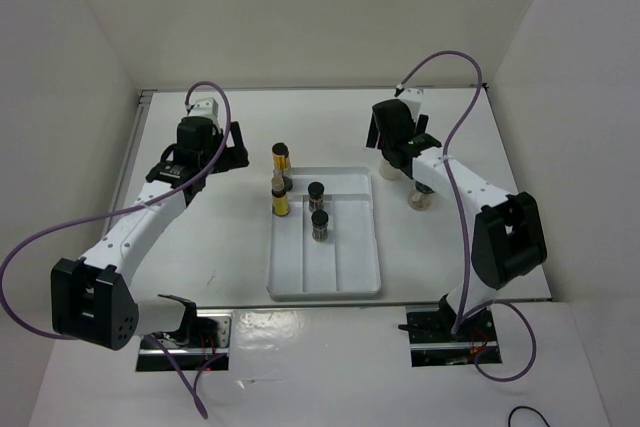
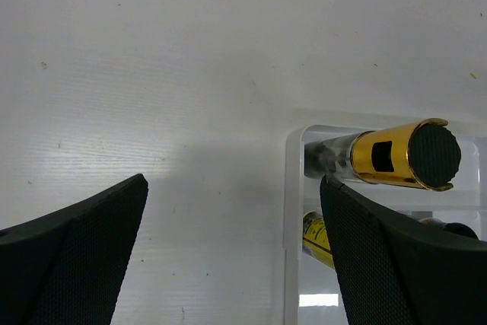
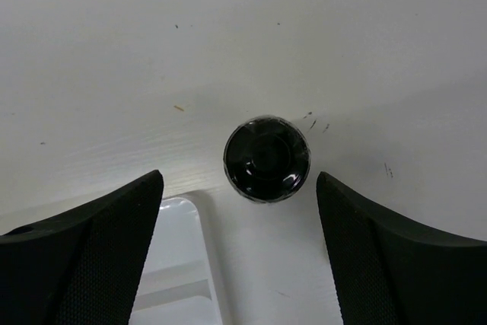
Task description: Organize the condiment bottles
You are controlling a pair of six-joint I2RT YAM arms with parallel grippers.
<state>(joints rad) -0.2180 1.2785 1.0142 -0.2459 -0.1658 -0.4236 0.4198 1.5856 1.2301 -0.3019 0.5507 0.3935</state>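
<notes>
Now | right tool (image 3: 240,175) wide open over black-capped bottle (image 3: 266,159), frame centre, on worktop (image 3: 319,28) beside tray (image 3: 181,260) | likely light, rigid, slippery: you grip its body below cap | left tool (image 2: 233,179) wide, empty

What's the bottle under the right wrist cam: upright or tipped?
Upright. The right wrist view looks straight down on the bottle's round black cap; it stands on the table between the right gripper's open jaws.

You had the right gripper (image 3: 240,176) spread wide above a black-capped bottle (image 3: 266,159), with the white tray (image 3: 184,222) just beside it.
</notes>
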